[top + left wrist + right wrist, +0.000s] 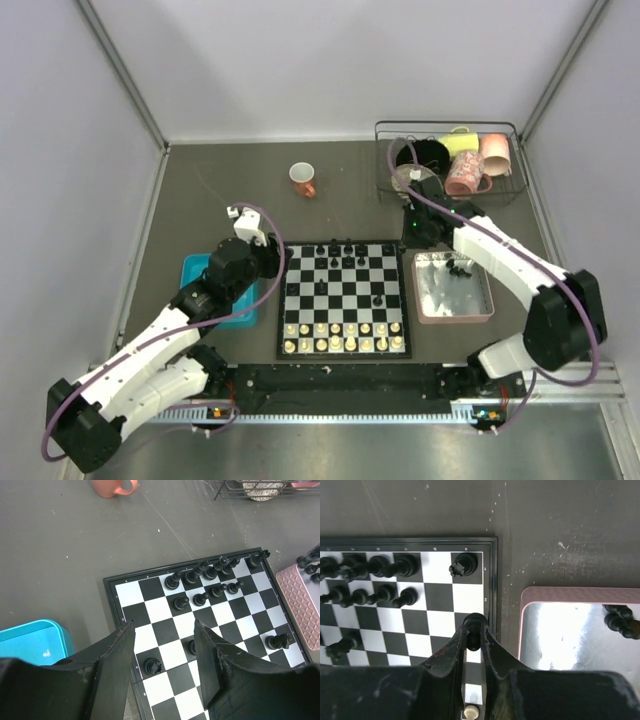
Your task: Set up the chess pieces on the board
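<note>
chess piece, light, glossy, likely slippery, sits pinched below its head in right hand; left hand gapes empty.

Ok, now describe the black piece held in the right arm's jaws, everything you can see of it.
The black piece is small, glossy and plastic-looking, with a round head, pawn-like. The right arm's jaws are shut on it below the head, its base showing beyond the fingertips. It sits over the board, at the edge column nearest the pink tray. It does not touch the board.
</note>
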Robot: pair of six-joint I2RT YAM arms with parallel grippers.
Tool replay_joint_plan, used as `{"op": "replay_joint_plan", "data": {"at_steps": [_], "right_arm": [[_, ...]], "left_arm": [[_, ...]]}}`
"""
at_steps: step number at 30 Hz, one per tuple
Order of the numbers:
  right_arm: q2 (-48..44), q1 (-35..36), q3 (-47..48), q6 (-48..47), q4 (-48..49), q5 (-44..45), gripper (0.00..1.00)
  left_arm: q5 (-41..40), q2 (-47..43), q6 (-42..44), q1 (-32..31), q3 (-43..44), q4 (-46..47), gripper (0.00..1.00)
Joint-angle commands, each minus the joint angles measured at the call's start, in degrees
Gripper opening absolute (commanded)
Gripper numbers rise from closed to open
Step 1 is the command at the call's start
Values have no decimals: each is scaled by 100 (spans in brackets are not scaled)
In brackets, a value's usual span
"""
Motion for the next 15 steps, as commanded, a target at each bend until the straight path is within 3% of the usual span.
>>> {"op": "replay_joint_plan", "data": {"at_steps": [1,15], "right_arm": [[421,109,267,-25,214,27,0],[1309,259,285,-17,680,-150,0]], "left_arm": [[-24,-133,-41,35,-77,76,56],[20,-115,-23,35,-86,93,56]]}}
